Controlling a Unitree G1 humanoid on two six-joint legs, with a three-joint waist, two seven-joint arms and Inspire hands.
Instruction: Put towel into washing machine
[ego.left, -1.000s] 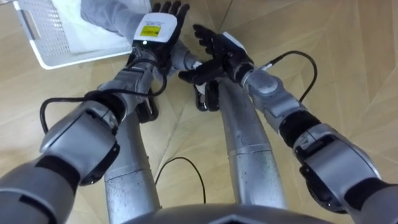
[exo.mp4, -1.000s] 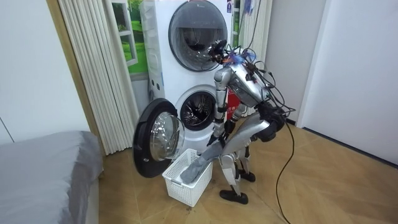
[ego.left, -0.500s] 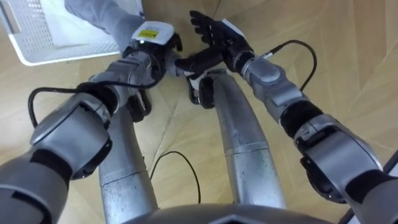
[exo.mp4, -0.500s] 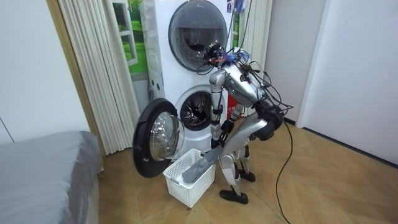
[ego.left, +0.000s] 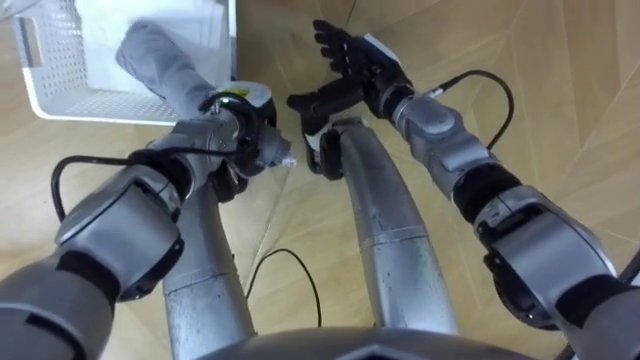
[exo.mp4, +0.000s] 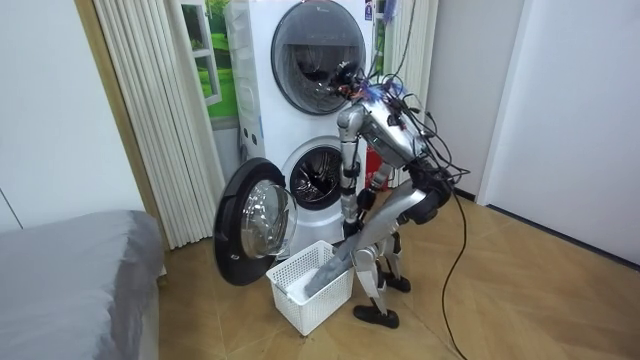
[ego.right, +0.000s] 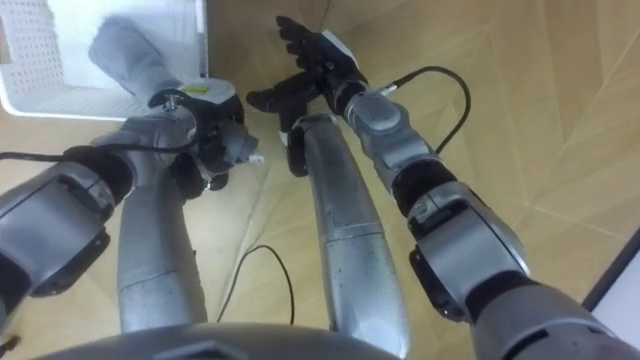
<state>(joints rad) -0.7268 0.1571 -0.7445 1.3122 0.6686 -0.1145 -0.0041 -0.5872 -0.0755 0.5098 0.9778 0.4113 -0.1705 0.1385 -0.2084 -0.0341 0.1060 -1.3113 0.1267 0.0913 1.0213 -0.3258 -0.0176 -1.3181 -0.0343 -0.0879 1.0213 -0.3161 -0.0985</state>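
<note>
A grey towel (ego.left: 165, 65) rises out of the white laundry basket (ego.left: 45, 60) on the floor, seen in the room view as a grey length (exo.mp4: 327, 274) leaning out of the basket (exo.mp4: 300, 305). My left hand (ego.left: 240, 120) is at the towel's near end with its fingers curled round the cloth. Beside it, over my knees, my right hand (ego.left: 352, 62) is held with fingers straight and holds nothing. I stand bent forward in front of the lower washing machine, whose drum (exo.mp4: 320, 180) is open.
The washer's round door (exo.mp4: 250, 235) is swung open toward the room view's left, just behind the basket. A second machine (exo.mp4: 318, 45) sits on top. A bed (exo.mp4: 70, 280) is at the room view's left, and wooden floor lies around.
My left hand's fingers have gone from straight to curled round the towel's near end. The right hand stays open beside it.
</note>
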